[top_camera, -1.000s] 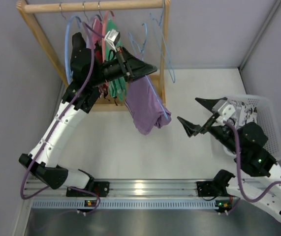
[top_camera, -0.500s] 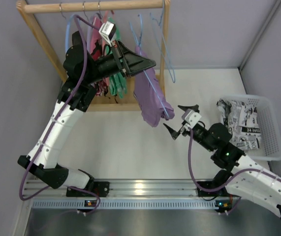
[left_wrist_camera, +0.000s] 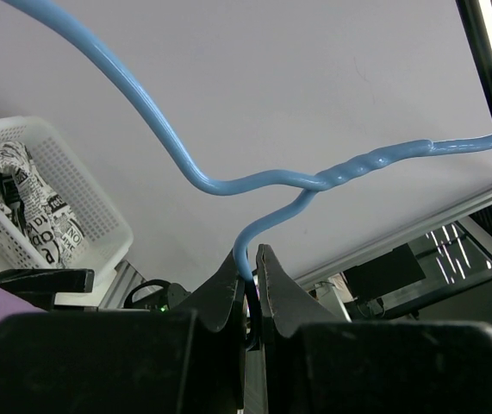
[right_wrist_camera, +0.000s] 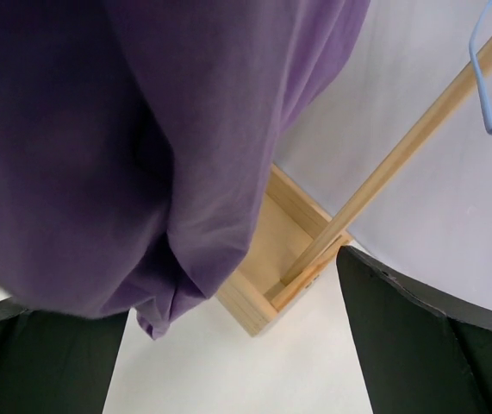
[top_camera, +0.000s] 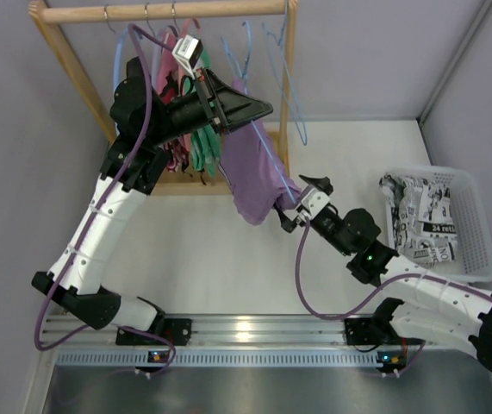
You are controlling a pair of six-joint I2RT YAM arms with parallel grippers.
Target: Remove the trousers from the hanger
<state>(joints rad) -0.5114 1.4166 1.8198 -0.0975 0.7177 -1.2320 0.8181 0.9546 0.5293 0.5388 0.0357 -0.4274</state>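
Change: my right gripper (top_camera: 300,203), wide open, reached trousers (top_camera: 252,177) | left gripper (left_wrist_camera: 247,255) pinches hanger (left_wrist_camera: 370,162) | I can pull next

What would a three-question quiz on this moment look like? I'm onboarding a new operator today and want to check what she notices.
1. Multiple choice: what is the left gripper shut on?
A. the wooden rail
B. the light-blue wire hanger
C. a pink hanger

2. True or false: the right gripper is open, its fingers on either side of the hanging trousers and not clamped on them.

3. Fill in: the black-and-white printed cloth lies in the white ____.

Key
1. B
2. True
3. basket
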